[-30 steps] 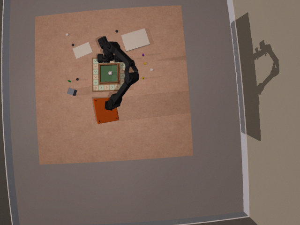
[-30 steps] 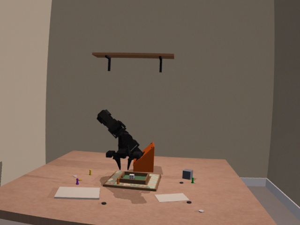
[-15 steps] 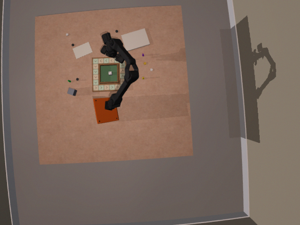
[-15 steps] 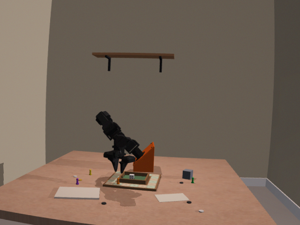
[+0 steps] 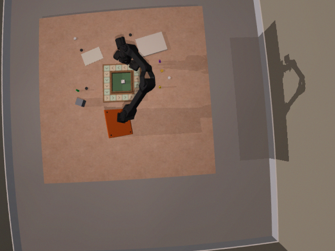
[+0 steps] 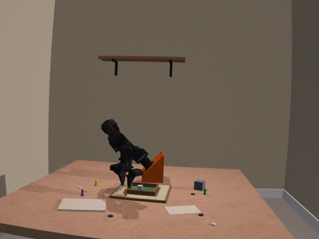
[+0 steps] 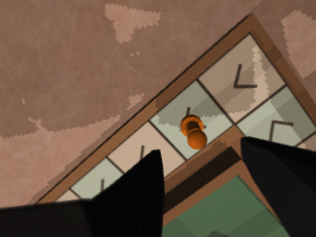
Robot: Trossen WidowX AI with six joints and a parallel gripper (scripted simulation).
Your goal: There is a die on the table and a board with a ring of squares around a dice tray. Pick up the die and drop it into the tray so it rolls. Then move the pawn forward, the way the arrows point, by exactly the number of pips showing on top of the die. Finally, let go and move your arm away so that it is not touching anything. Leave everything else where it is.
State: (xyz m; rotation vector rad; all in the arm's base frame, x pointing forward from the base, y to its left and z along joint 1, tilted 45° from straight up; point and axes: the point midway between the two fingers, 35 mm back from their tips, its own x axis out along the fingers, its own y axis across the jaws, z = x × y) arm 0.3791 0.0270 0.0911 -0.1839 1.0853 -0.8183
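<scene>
Pawn, glossy orange with a round head, stands upright on a pale green arrow square of the board; jaws half-parted above, grasping nothing.
</scene>
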